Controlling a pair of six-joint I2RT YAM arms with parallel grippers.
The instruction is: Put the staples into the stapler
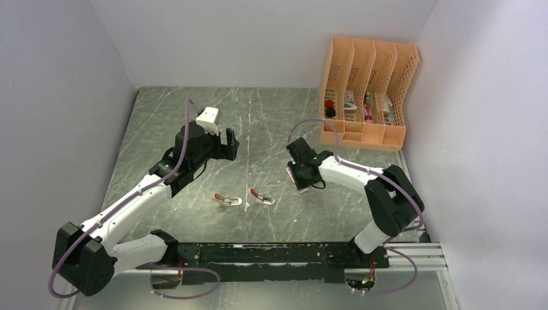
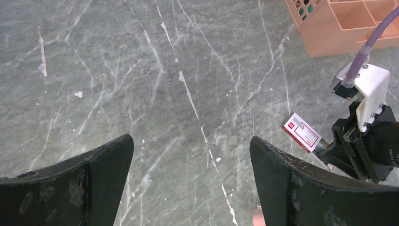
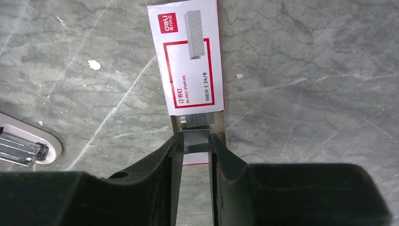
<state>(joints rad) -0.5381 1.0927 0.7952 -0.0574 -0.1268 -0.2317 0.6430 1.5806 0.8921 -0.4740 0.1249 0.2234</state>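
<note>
My right end effector (image 3: 195, 140) is nearly closed. It pinches a grey block of staples at the open end of the box (image 3: 190, 61), and the box lies flat on the counter (image 3: 306, 94) near the stapler (image 3: 21, 147). My left end effector (image 2: 190, 183) is wide open and holds nothing, I think so it can help.

The counter (image 3: 306, 94) looks like smooth grey-green stone, veined white and chipped in spots. The staple box (image 3: 188, 61) is printed card with a faint sheen (red on white); the staples (image 3: 195, 120) are bright metal. The right tool (image 3: 195, 141) is matt black plastic, and the left tool (image 2: 190, 141) likewise, though scuffed.
</note>
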